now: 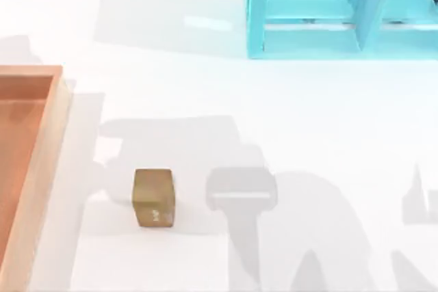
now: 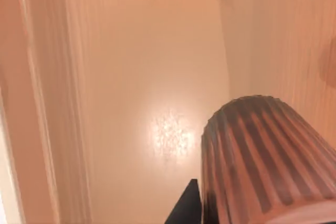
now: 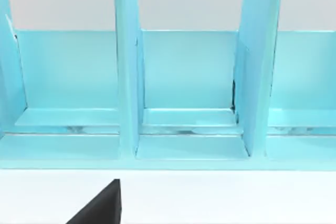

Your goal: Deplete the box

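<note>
The box [image 1: 42, 162] sits at the worktop's [image 1: 308, 114] left edge. Left wrist view looks straight down into it, and there's a dark ribbed cup [image 2: 268, 156] held over it, and the floor in view is bare. A dark bit by the cup is the left gripper, holding it. I'd lift the cup straight up clear of the wall [image 2: 47, 103] before swinging out. A small cube [image 1: 154, 197] is already on the worktop just right of the box, so drop the cup away from it. The cyan shelf [image 1: 342, 18] is at the far right, out of the way. Right gripper faces it; can't tell its state.
</note>
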You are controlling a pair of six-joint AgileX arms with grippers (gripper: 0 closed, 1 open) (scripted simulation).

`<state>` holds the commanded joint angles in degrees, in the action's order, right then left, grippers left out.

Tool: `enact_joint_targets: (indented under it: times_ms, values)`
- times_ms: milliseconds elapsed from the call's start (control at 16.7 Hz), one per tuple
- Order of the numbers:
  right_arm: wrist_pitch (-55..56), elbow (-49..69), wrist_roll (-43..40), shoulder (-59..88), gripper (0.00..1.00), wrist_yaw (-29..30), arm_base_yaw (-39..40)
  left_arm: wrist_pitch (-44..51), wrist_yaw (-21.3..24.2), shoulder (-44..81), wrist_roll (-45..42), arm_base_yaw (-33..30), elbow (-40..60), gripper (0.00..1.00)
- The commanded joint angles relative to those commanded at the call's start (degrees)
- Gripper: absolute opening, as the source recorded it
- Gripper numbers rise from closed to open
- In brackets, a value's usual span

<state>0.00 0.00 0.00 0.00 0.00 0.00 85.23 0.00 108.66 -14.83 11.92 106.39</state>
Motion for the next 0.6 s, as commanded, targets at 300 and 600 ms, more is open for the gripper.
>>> enact_joint_targets:
  times_ms: [300,600]
  values:
    - [0.0,0.0,0.0,0.0,1.0,0.0,0.0,-0.1,-0.3,2.0,0.5,-0.3,-0.4,0.0]
    - [0.0,0.0,0.0,0.0,1.0,0.0,0.0,-0.9,-0.2,2.8,2.5,-2.1,-0.3,0.0]
